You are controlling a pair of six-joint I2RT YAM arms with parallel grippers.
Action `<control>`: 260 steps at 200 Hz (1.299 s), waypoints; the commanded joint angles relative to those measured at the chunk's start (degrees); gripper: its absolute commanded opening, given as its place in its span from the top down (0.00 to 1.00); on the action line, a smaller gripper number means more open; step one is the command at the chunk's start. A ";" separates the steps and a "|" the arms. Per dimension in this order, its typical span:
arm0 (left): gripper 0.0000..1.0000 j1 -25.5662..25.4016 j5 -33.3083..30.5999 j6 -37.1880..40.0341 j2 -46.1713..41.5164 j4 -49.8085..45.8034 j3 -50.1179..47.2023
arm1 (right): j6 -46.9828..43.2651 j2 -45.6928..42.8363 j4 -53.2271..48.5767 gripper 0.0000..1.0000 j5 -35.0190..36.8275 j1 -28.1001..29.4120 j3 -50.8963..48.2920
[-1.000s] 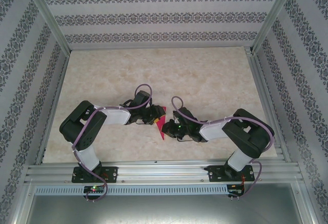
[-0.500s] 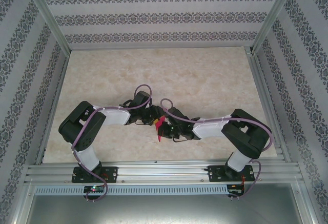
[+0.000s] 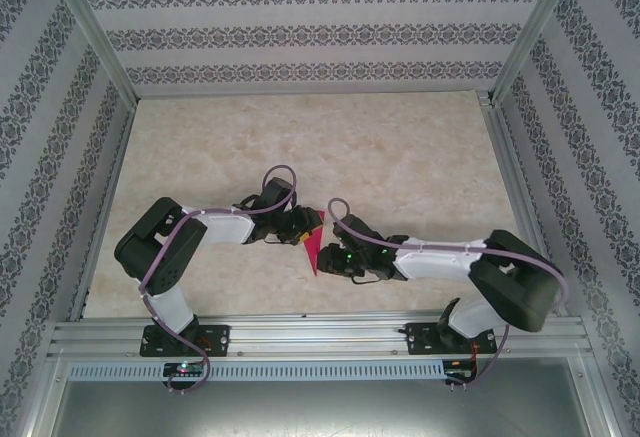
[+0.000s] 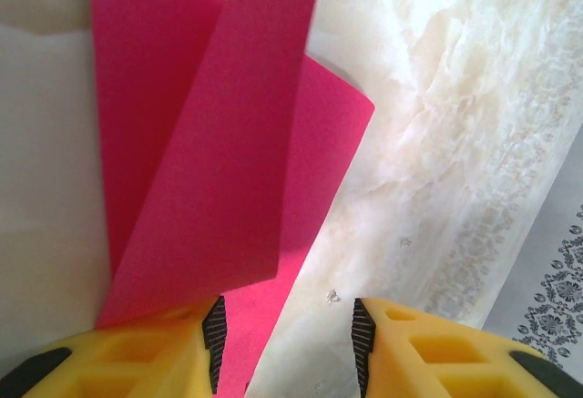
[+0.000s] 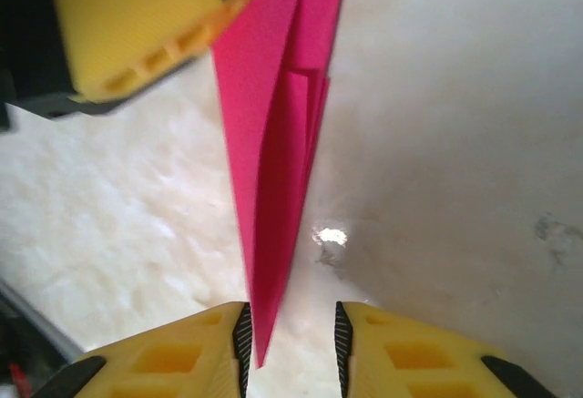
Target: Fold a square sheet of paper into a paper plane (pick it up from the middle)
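1. The paper plane (image 3: pixel 315 245) lies on the pale marbled surface (image 3: pixel 400 157), near its front edge and about midway between the two arms. From the top camera it is a narrow magenta-pink triangle whose sharp tip points toward the arm bases.
2. The left gripper (image 3: pixel 303 229) is at the plane's wide far end. The right gripper (image 3: pixel 326 257) is just beside the plane's right edge, close to the tip.
3. In the left wrist view, the left gripper (image 4: pixel 284 325) has its jaws partly open and is not pinching anything. The pink paper (image 4: pixel 228 188) runs up from beside the left jaw. One long flap is lifted and crosses over the layer beneath it. A strip of paper lies in the gap, close to the left jaw, and the right jaw is over bare surface.
4. In the right wrist view, the right gripper (image 5: pixel 290 330) has its jaws parted by a narrow gap. The plane's pointed tip (image 5: pixel 261 348) lies in that gap, close to the left jaw and clear of the right one, so it is not clamped.
5. In the same view the folded layers (image 5: pixel 273 143) stand slightly open along a centre crease. A yellow jaw of the left gripper is at the upper left, touching or just above the paper's edge; I cannot tell which.
6. Patterned walls (image 3: pixel 300 27) and a metal frame (image 3: pixel 320 337) enclose the surface.
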 commanded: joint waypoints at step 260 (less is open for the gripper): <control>0.55 -0.13 -2.85 -0.75 0.14 -3.12 -1.63 | 8.67 14.24 19.16 0.95 -10.12 3.72 -4.41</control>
